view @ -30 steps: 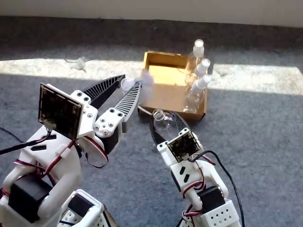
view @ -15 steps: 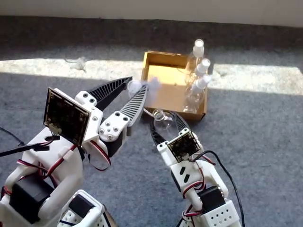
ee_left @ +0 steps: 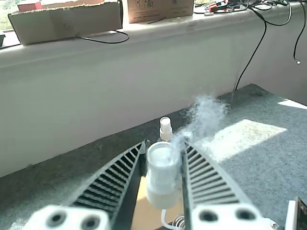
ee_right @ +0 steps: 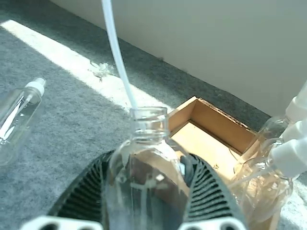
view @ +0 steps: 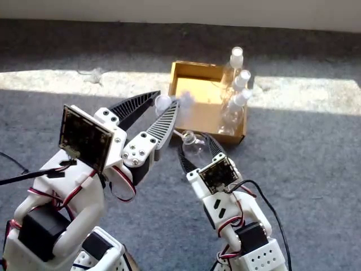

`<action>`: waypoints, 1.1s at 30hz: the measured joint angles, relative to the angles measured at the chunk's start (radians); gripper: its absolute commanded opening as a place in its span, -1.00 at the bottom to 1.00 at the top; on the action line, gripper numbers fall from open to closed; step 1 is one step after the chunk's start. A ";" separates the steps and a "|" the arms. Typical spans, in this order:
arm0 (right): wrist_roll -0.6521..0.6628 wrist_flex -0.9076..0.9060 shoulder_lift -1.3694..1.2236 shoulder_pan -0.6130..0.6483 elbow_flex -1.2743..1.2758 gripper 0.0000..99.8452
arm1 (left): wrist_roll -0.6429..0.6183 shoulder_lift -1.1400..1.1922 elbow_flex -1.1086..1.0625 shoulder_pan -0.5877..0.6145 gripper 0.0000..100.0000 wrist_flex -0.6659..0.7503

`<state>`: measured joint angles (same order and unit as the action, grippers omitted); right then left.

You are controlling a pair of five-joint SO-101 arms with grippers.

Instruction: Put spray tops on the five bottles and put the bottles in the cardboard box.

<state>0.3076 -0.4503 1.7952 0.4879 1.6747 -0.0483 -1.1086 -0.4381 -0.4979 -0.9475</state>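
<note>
The left tool (ee_left: 164,143) is clenched on a white spray top (ee_left: 162,177), close beside the right tool (ee_right: 148,160), which grips a clear bottle (ee_right: 146,139). The top's thin tube (ee_right: 117,52) dips into the bottle's open neck. Just beyond sits the cardboard box (view: 194,69), with three capped bottles (view: 234,107) in a row along one side. Another capped bottle (ee_right: 19,112) lies on the grey worktop (view: 316,169).

— What can't you make out?
— In the high view, the spray top (view: 163,103), at 11 o'clock from the open bottle (view: 193,142), is a blur. The right wrist view's edge cuts off the dip tube (ee_right: 119,55) and a lying bottle (ee_right: 17,115).
</note>
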 measured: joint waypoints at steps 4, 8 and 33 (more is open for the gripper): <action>0.000 0.000 0.000 0.002 0.000 -0.99 | 0.000 0.009 -0.032 -0.049 -0.83 0.029; 0.000 0.005 0.000 0.034 0.000 -0.99 | 0.000 0.009 -0.035 -0.086 -0.83 0.072; -0.135 0.069 0.000 -0.003 -0.054 -0.99 | -0.080 0.183 -0.133 -0.046 -0.83 0.084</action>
<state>0.1726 -0.3813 1.7952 0.4849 1.6210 -0.1281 -0.9260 -0.5715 -0.5439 -0.8631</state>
